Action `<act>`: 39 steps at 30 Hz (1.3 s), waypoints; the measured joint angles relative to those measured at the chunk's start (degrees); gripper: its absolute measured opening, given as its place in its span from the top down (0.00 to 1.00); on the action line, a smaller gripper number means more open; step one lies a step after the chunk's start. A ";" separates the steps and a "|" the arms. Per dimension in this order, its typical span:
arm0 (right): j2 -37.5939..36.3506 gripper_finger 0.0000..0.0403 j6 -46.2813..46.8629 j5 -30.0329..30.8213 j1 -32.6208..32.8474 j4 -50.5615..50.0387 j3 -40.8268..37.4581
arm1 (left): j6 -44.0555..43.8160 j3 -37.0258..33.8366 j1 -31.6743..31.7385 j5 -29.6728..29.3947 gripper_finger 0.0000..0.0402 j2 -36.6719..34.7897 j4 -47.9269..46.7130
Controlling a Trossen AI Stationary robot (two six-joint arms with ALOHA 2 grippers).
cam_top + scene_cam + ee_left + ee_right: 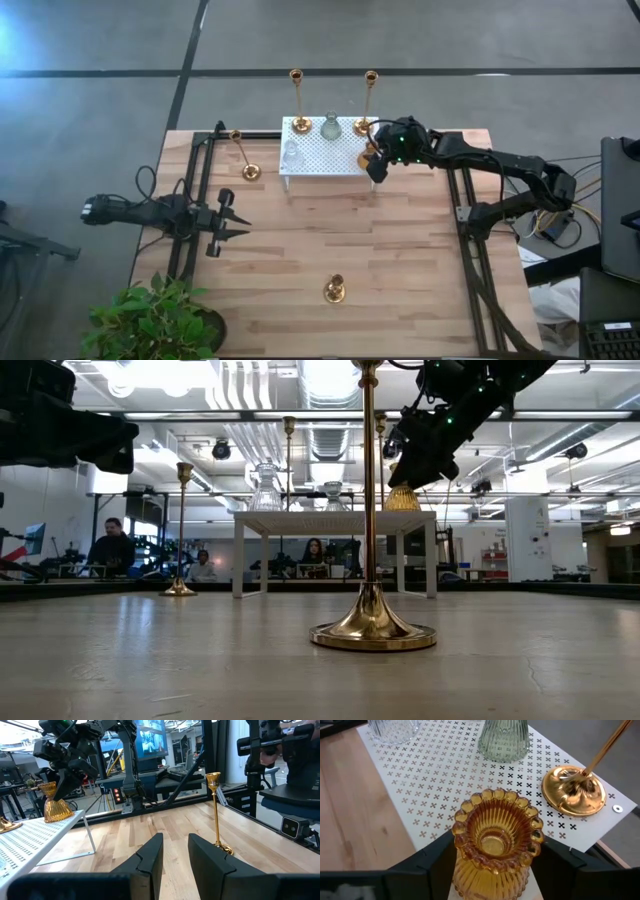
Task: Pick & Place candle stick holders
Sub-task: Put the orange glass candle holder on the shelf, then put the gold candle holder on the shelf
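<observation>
A squat amber ribbed holder (495, 840) stands upright on the near right corner of the white perforated rack (325, 160). My right gripper (495, 857) is open, slanting down over it with one finger on each side. The rack also carries two tall brass holders (296, 100) (370, 100) and two clear glass ones (330, 127) (291, 152). A tall brass holder (244, 157) stands on the table left of the rack. Another brass holder (334, 290) stands near the front edge. My left gripper (228, 220) waits nearly closed at the table's left, pointing level. My right gripper's fingers (432, 865) stand close beside the amber holder's ribbed body (465, 870), coming from above and from the table's right. I cannot tell whether they touch it. The holder rests with its base on the rack.
Black frame rails (190, 200) (465, 215) run along both sides of the table. A potted plant (150, 320) sits at the near left corner. People (112, 548) sit in the room beyond the far edge. Bare wood lies between the rack and the front holder.
</observation>
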 joint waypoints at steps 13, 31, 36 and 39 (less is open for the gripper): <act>0.00 0.29 0.06 -0.44 0.00 0.19 0.00 | 0.02 0.00 0.00 0.00 0.76 0.00 0.00; -9.68 0.26 4.43 -0.38 -0.04 -8.70 0.07 | 0.02 0.00 -0.02 0.00 0.76 0.00 0.00; -17.36 0.29 8.91 -4.19 0.26 -24.53 1.02 | 0.02 0.00 0.00 0.02 0.76 0.00 0.00; -23.11 0.32 12.15 -6.95 1.67 -32.21 1.75 | 0.02 0.00 -0.02 0.02 0.76 0.00 0.00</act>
